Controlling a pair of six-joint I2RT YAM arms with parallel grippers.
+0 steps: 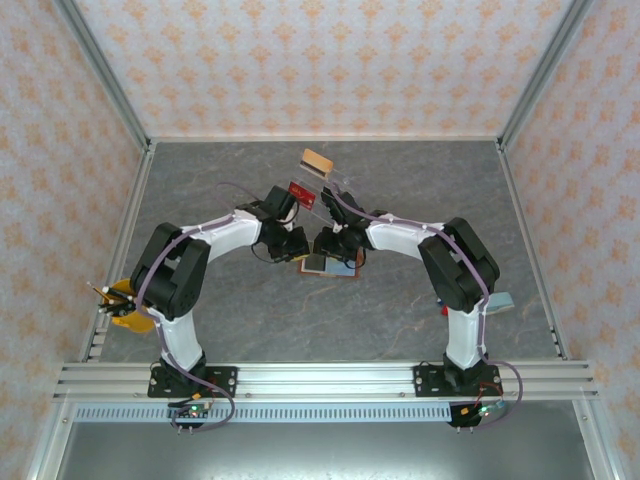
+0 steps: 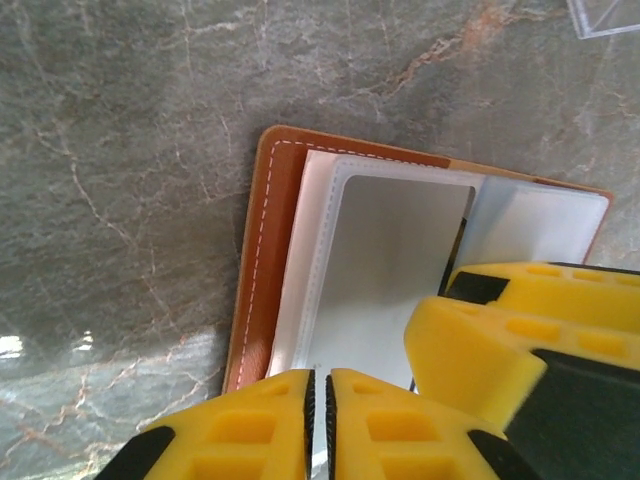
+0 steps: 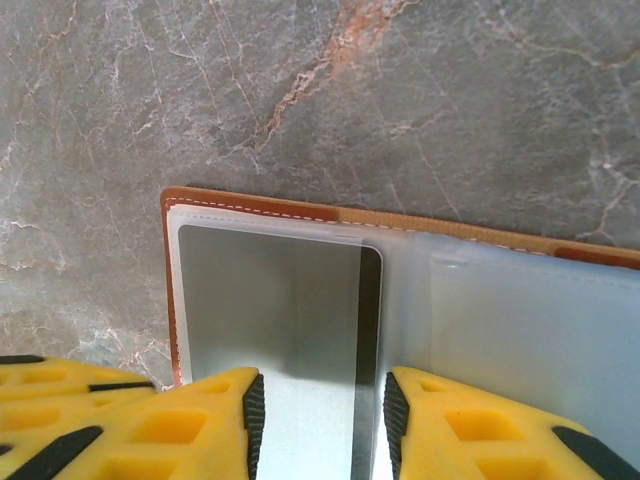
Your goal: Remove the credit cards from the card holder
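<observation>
**A:** Start at the near edge, seen from above. How do the arms sit?

**B:** Both rise from their bases, fold at raised elbows and reach inward. Their wrists meet over the middle of the table (image 1: pixel 400 330). The card holder (image 1: pixel 330 266) lies open there, right under the two wrists.

**A:** What do the wrist cameras add?

**B:** The detail the arms hide from above. The left gripper (image 2: pixel 318 420) has its jaws pressed almost together at the near edge of a clear pocket (image 2: pixel 322 215). I cannot tell whether they pinch the pocket itself or the grey card (image 2: pixel 390 260) inside it. The right gripper (image 3: pixel 320 425) points down at the same page with its jaws apart, closed on nothing. The card's dark-striped edge lies between its fingers.

**A:** And farther back?

**B:** From above, a red card (image 1: pixel 302 192) lies on the table just beyond the left wrist. A tan-orange card (image 1: pixel 317 162) lies behind that, nearer the back wall. Both are out of the holder.
</observation>
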